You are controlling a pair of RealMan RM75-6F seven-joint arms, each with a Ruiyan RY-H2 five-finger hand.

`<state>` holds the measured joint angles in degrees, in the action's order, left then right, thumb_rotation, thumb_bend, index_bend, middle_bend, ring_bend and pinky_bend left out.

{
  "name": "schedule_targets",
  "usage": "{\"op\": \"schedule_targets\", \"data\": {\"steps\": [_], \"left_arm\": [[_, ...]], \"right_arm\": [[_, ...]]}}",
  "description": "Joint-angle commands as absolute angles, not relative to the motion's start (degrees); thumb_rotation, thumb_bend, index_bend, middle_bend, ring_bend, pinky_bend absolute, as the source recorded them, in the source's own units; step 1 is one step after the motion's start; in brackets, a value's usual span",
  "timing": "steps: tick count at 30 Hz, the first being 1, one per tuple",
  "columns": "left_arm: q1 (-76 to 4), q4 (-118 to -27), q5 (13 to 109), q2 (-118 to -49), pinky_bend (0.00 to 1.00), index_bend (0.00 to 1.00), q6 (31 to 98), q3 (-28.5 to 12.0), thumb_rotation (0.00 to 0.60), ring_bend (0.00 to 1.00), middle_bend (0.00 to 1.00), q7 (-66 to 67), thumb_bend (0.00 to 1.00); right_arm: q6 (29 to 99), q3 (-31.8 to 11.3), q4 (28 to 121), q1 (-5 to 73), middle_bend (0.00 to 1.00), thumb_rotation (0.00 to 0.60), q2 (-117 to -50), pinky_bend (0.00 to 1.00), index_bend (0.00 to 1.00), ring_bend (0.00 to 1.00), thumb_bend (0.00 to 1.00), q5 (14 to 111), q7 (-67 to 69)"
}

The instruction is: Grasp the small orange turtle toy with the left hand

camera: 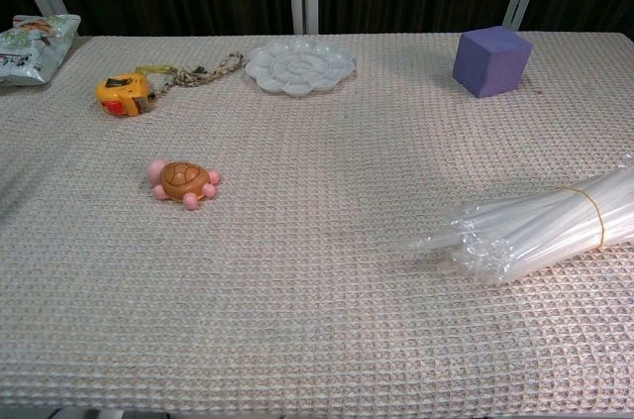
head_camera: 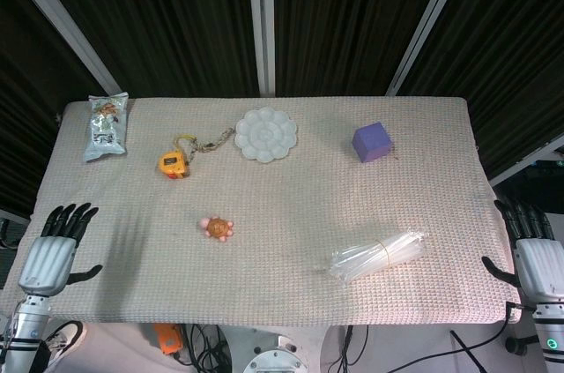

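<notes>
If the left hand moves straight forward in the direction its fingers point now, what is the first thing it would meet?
Most likely the snack packet. The left hand lies open at the table's near left edge, its fingers pointing toward the far side and slightly right. The turtle toy sits well right of that line. The hand's height is unclear, so this is a guess.

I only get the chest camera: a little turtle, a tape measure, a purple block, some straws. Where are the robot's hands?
Observer: Both are at the near table edge. The left hand rests at the near left corner, fingers apart, holding nothing.
Operator: And the other one?
Observer: The right hand is at the near right edge, also holding nothing.
Operator: Is the left hand touching the turtle?
Observer: No, the turtle lies apart from it, further toward the table's middle.
</notes>
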<state>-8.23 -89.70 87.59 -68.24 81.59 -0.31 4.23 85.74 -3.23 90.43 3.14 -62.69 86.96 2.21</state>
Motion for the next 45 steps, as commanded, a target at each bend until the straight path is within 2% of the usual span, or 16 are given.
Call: {"op": "schedule_targets", "data": {"steps": [1, 17, 24, 32, 36, 45], "left_arm": [[-8.23, -89.73, 87.61, -68.21, 0.0, 0.1, 81.62, -0.32, 0.6, 0.0, 0.06, 4.25, 0.06], [-9.2, -92.09, 89.19, -67.09, 0.0, 0.1, 81.25, -0.43, 0.6, 0.0, 0.07, 2.35, 0.07], [-14.63, -96.04, 91.33, -65.91, 0.0, 0.15, 74.83, -1.3, 0.6, 0.0, 0.08, 1.52, 0.15], [-21.76, -95.38, 92.25, -71.97, 0.0, 0.15, 66.25, -2.34, 0.6, 0.0, 0.09, 5.11, 0.17], [-24.55, -93.98, 90.42, -75.46, 0.0, 0.17, 61.6, -2.42, 0.6, 0.0, 0.1, 5.9, 0.25], [-29.27, -89.26, 88.12, -82.25, 0.01, 0.18, 57.14, -3.86, 0.6, 0.0, 0.14, 7.79, 0.27]], "right_arm": [[85.74, -3.18, 90.47, 3.15, 0.0, 0.6, -62.67, 0.0, 0.0, 0.0, 0.11, 87.05, 2.18], [85.42, -3.59, 91.02, 3.72, 0.0, 0.6, -62.33, 0.0, 0.0, 0.0, 0.11, 87.1, 1.88], [84.84, -3.52, 91.57, 4.01, 0.0, 0.6, -62.3, 0.0, 0.0, 0.0, 0.11, 86.91, 0.9], [84.99, -3.44, 91.11, 3.74, 0.0, 0.6, -62.71, 0.0, 0.0, 0.0, 0.11, 86.52, 1.14], [84.96, -3.47, 90.98, 3.9, 0.0, 0.6, -62.67, 0.0, 0.0, 0.0, 0.11, 86.75, 1.27], [84.67, -3.52, 90.59, 4.01, 0.0, 0.6, -62.65, 0.0, 0.0, 0.0, 0.11, 86.47, 1.86]]}}
